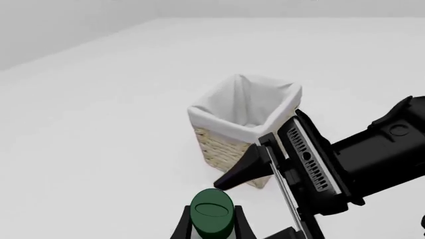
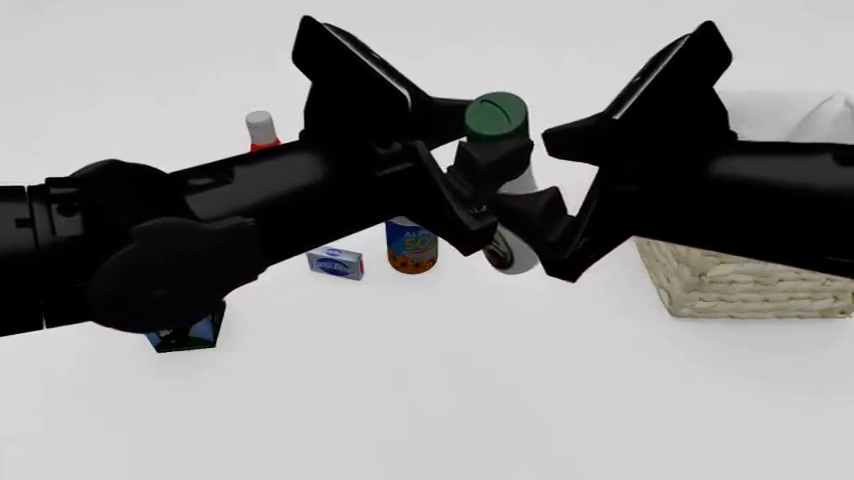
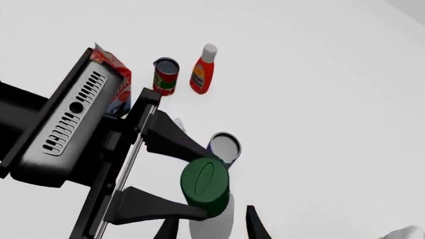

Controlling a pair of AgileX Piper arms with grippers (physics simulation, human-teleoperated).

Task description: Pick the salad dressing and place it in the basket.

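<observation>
the left arm's dark bulk sits closest, and its left gripper (image 2: 470,190) is clenched around the neck of the salad dressing (image 2: 499,121), held up off the counter (image 2: 427,400) with the green cap showing above the fingers. the right gripper (image 2: 554,215) reaches in from the other side, its fingers spread to either side of the bottle's white body; i cannot tell if they touch it. the basket (image 2: 747,285) stands on the counter to the right, partly behind the right arm. to the left of the bottle stand a can (image 2: 411,245) and a small box (image 2: 334,263).
</observation>
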